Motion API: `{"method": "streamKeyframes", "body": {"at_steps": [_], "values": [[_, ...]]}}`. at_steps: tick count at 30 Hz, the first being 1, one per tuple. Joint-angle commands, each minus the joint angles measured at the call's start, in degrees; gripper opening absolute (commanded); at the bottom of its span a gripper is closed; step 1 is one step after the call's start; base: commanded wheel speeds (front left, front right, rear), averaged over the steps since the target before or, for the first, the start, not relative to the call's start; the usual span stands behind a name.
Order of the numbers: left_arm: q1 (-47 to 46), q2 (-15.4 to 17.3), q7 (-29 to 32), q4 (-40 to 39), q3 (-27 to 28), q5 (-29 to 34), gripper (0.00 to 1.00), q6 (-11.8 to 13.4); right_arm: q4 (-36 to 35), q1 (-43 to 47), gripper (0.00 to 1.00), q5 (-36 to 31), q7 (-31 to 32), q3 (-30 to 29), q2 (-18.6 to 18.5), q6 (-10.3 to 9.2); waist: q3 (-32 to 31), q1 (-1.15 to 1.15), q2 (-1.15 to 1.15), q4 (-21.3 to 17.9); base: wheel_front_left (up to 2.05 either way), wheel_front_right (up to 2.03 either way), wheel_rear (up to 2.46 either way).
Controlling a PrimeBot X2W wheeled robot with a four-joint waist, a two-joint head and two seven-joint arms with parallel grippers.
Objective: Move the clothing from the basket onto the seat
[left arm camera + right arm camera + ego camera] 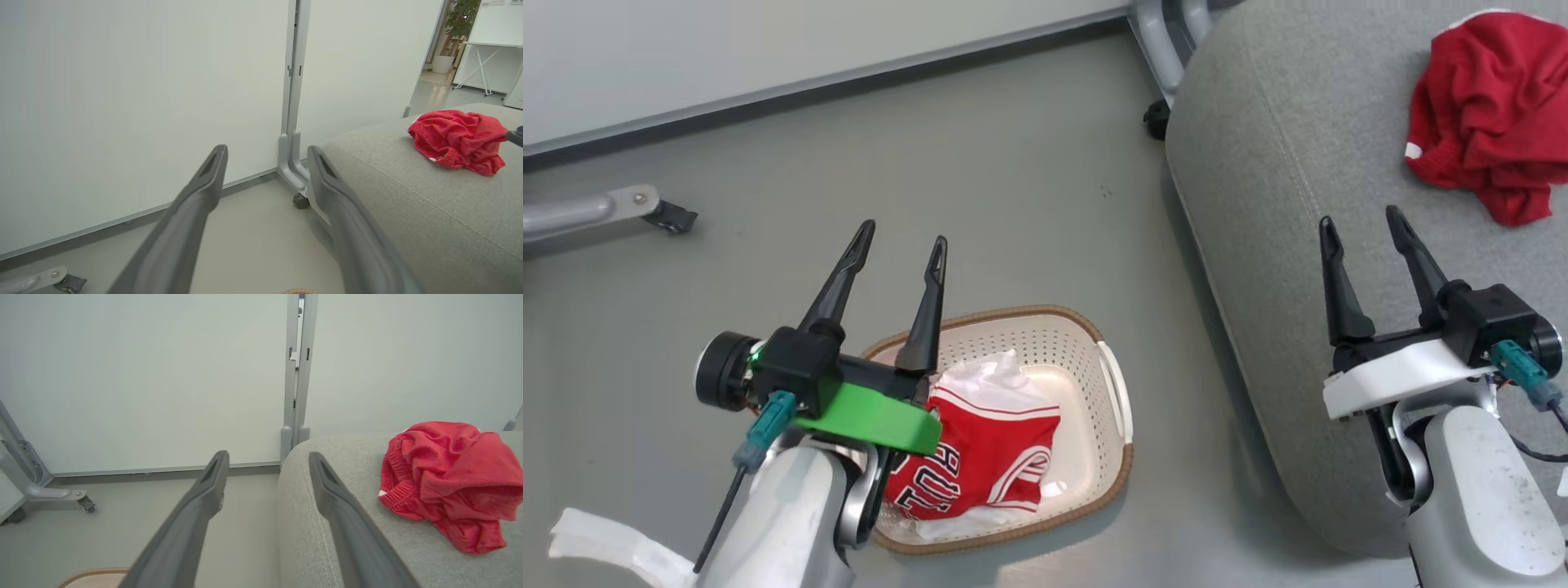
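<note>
The left tool (904, 231) hangs above the basket (1058, 347) at 7 o'clock in the head view, its 2 fingers spread and empty; the red jersey (996, 453) lies crumpled inside the basket on the floor (1013, 180); the right tool (1360, 215), likewise spread and empty, hovers over the grey seat (1258, 204) at 4 o'clock; the red shirt (1490, 114) lies bunched on the seat at 2 o'clock.

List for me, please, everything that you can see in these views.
basket: one, cream, brown rim, on the floor
seat: one, grey, right of the basket
jersey: one, red, black lettering, in the basket
shirt: one, red, crumpled on the seat
wall panels: two, white, beyond the floor
left claw: one, dark, open, above the basket's left rim
right claw: one, dark, open, above the seat's edge
</note>
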Motion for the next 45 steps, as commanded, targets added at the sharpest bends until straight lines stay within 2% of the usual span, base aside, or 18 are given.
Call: {"method": "streamKeyframes", "body": {"at_steps": [1, 12, 23, 33, 45], "values": [[1.6, -0.3, 0.0, -0.3, 1.2, 0.7, 1.00, 0.1, -0.6, 1.3, 1.00, -0.3, 0.0, 0.3, 0.1, -0.04, -3.5, 0.00, 0.00, 3.6, 0.00, 0.00, 0.00], [7.7, -1.9, 0.0, -1.3, 10.9, 2.9, 1.00, -1.1, -4.8, 6.0, 1.00, -1.2, 0.0, 3.2, 1.7, -0.04, -6.9, 0.00, 0.00, 7.2, 0.00, 0.00, 0.00], [13.6, -3.5, 0.0, -2.2, 16.4, 5.5, 1.00, -2.1, -8.0, 12.3, 1.00, -1.2, 0.0, 3.6, 2.0, -0.04, -9.6, 0.00, 0.00, 8.3, 0.00, 0.00, 0.00], [17.0, -4.6, 0.0, -2.5, 17.8, 7.1, 1.00, -3.8, -8.6, 17.5, 1.00, 0.3, 0.0, 2.2, 2.0, -0.04, -12.4, 0.00, 0.00, 8.9, 0.00, 0.00, 0.00], [18.3, -5.2, 0.0, -2.1, 18.2, 8.2, 1.00, -4.5, -7.9, 19.6, 1.00, 1.4, 0.0, 2.5, 2.0, -0.04, -14.0, 0.00, 0.00, 9.4, 0.00, 0.00, 0.00]]}}
